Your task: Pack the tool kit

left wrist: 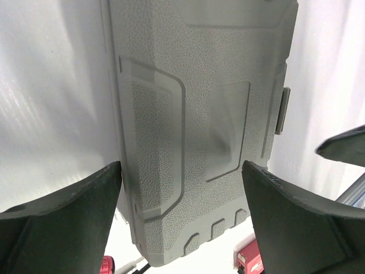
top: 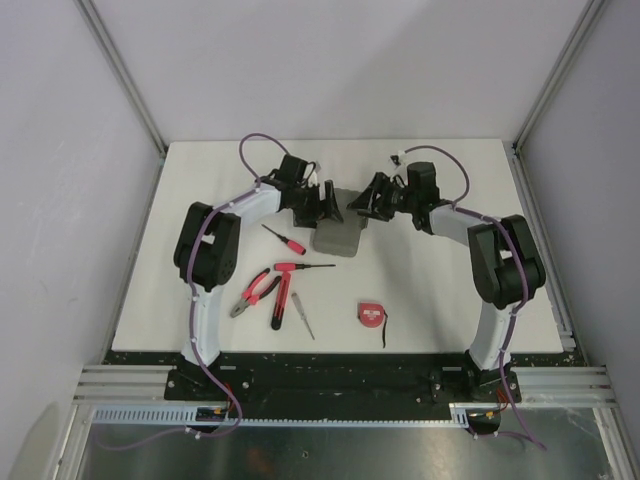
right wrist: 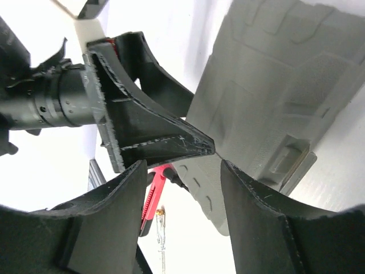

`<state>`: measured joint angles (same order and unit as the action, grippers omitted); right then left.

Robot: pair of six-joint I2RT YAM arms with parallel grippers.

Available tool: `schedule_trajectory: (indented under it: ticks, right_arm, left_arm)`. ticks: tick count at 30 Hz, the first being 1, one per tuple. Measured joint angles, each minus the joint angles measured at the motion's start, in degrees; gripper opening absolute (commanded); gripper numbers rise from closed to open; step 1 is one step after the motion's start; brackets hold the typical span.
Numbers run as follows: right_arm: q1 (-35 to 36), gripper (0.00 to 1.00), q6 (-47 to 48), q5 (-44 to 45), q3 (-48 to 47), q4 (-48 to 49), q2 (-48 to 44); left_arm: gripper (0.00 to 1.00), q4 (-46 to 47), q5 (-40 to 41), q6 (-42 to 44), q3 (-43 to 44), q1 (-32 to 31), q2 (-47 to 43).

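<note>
The grey case (top: pixel 338 235) lies shut at the far middle of the bench (top: pixel 450 290), between both arms. The left fingers (top: pixel 328 208) straddle it, spread wide and released. The right fingers (top: pixel 363 205) are parted too, holding nothing. The two sets are close enough to collide, and a nudge might slide the case rather than open it. Its textured shell looks intact. The pliers (top: pixel 255 290), tape measure (top: pixel 372 315) and screwdrivers (top: pixel 285 240) lie loose, nearer.
</note>
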<state>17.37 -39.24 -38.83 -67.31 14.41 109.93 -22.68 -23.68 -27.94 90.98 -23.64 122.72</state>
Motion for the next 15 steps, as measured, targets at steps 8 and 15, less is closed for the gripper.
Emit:
schedule_trajectory:
  ticks: [8, 15]
  right_arm:
    - [-0.7, 0.57, 2.3, 6.0, 0.0, -4.5, -3.8]
    - [-0.6, 0.57, 4.2, 10.9, 0.0, -10.0, -3.8]
  left_arm:
    - [0.9, 0.3, 1.2, 0.0, 0.0, 0.2, 0.0]
    - [0.96, 0.3, 4.0, 0.8, -0.2, 0.9, -0.9]
